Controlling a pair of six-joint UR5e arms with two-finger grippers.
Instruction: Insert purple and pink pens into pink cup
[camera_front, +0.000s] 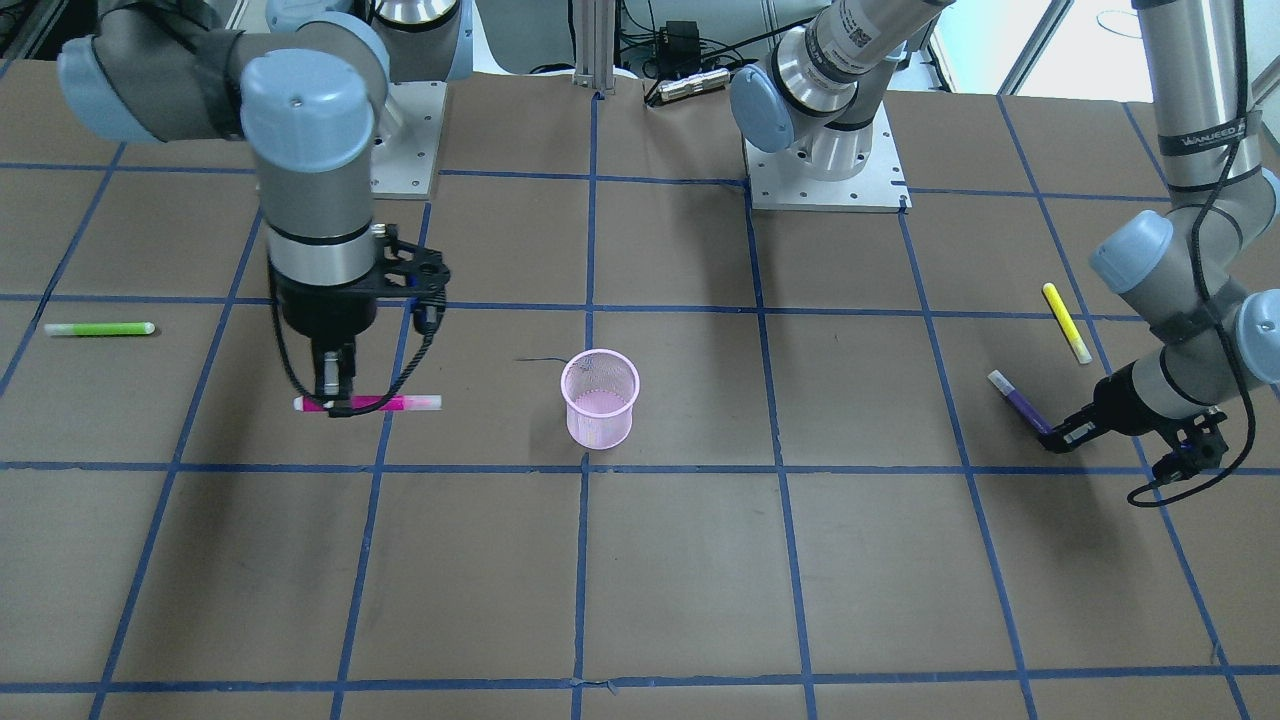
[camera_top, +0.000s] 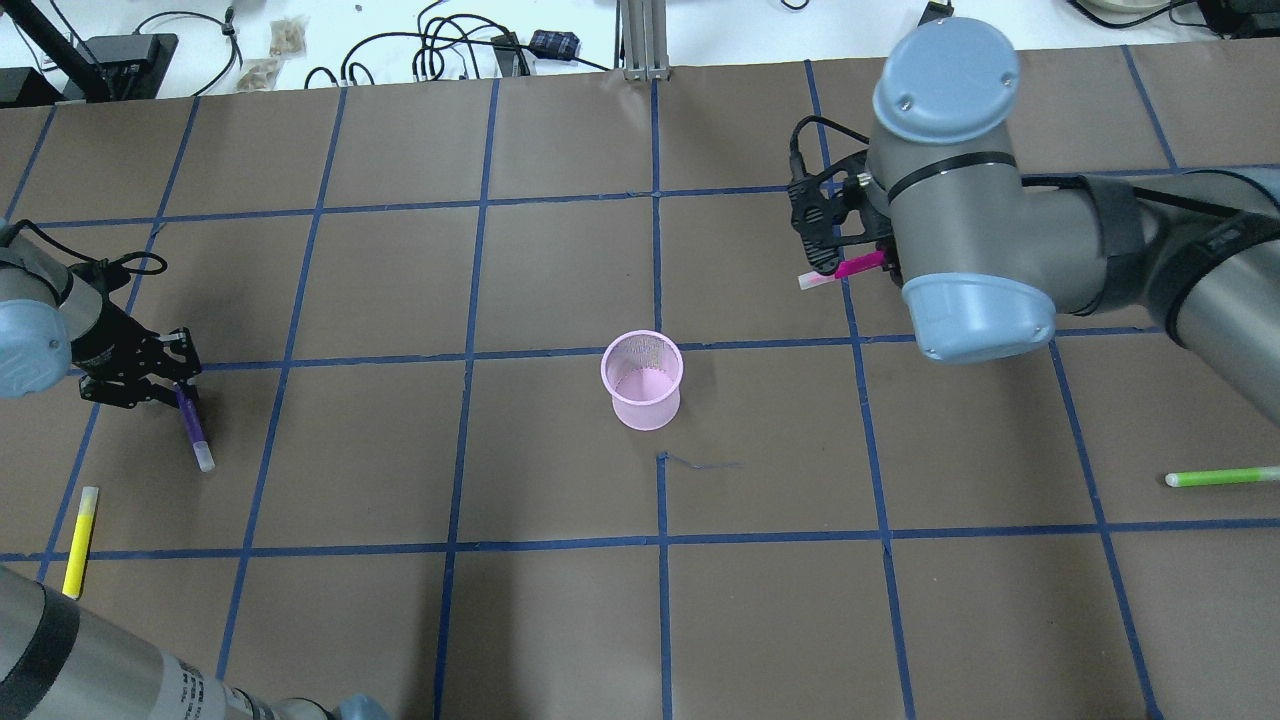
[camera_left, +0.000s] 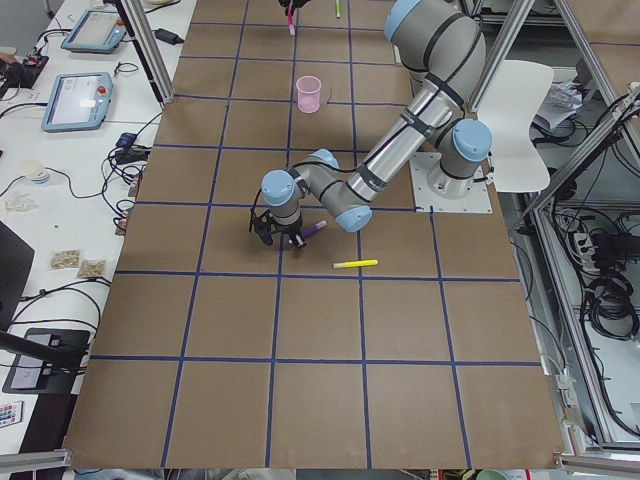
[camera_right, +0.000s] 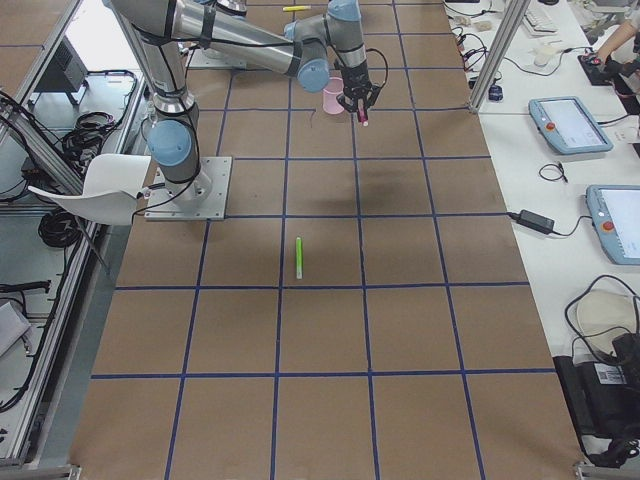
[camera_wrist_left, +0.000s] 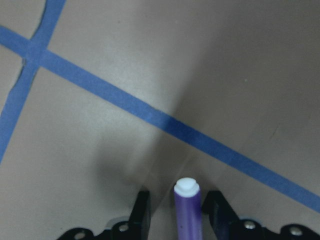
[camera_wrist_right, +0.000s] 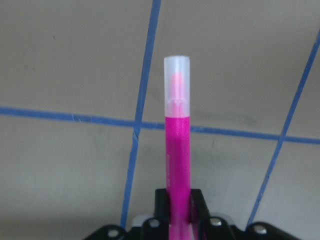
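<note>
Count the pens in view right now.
4. The pink pen is clamped in the right gripper; the purple pen is at the left gripper; the yellow pen lies near it; the green pen lies apart on the robot's right. None shows inside the pink cup.

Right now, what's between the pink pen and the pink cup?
From pink pen to pink cup, only bare table and blue tape, in the overhead view.

Pale pink mesh cup (camera_front: 600, 402), magenta clear-capped pen (camera_front: 385, 403), purple white-tipped pen (camera_front: 1022, 404), yellow marker (camera_front: 1066, 322), lime-green marker (camera_front: 98, 328), brown paper tabletop (camera_front: 680, 580), blue tape grid (camera_front: 850, 468).
</note>
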